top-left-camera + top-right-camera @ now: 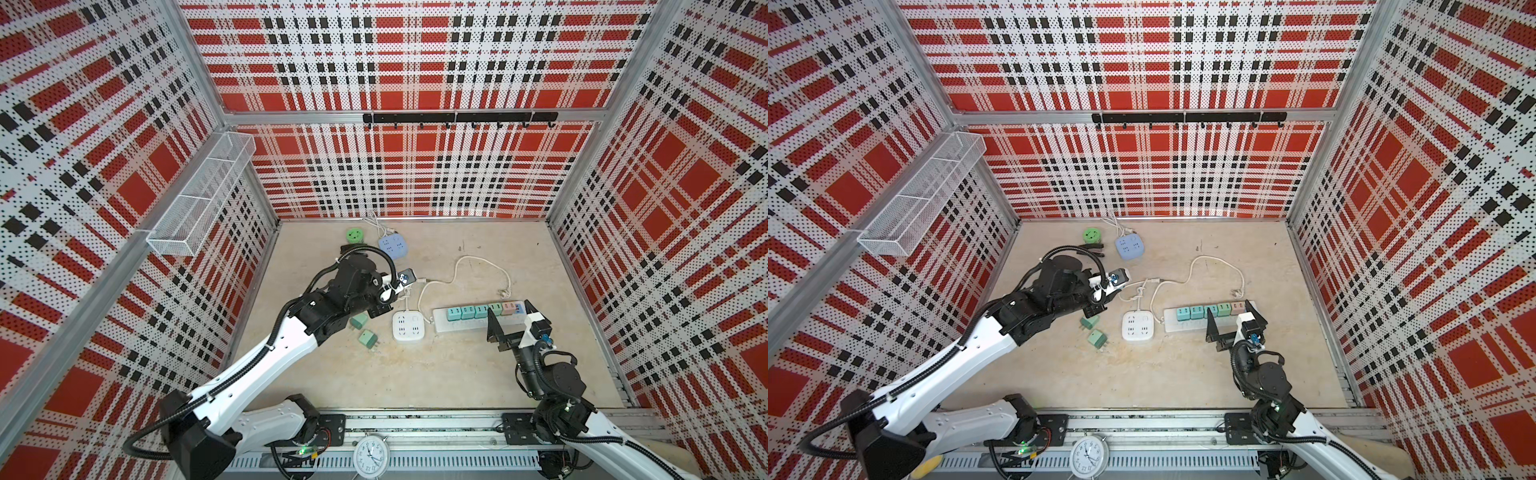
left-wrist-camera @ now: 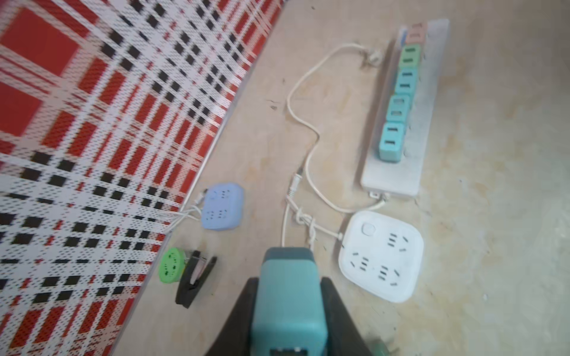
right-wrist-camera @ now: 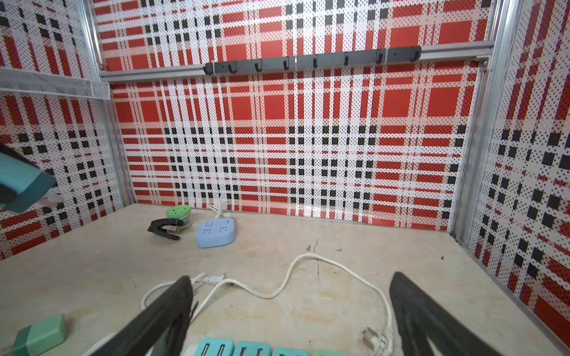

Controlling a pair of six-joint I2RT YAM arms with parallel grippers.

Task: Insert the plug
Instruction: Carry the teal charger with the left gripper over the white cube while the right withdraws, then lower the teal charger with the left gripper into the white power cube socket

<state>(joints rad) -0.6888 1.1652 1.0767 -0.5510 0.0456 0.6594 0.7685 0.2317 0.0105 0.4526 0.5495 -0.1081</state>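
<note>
We find the left tool [image 2: 290, 280] clenched on a teal plug [image 2: 290, 308], its fingers pressing both flanks. The plug is held clear of the bench [image 1: 415, 374], left of centre, near the white square socket block [image 1: 408, 326]. The right tool [image 1: 511, 319] stands released, jaws wide, over the right end of the long power strip [image 1: 457, 326]. The strip lies right of the bench's centre, with a row of coloured adapters [image 1: 467, 312] seated in it. Two green adapters [image 1: 358, 321] lie loose just left of the square block. A blue socket block [image 1: 393, 246] and a green round socket [image 1: 354, 235] sit near the far edge.
</note>
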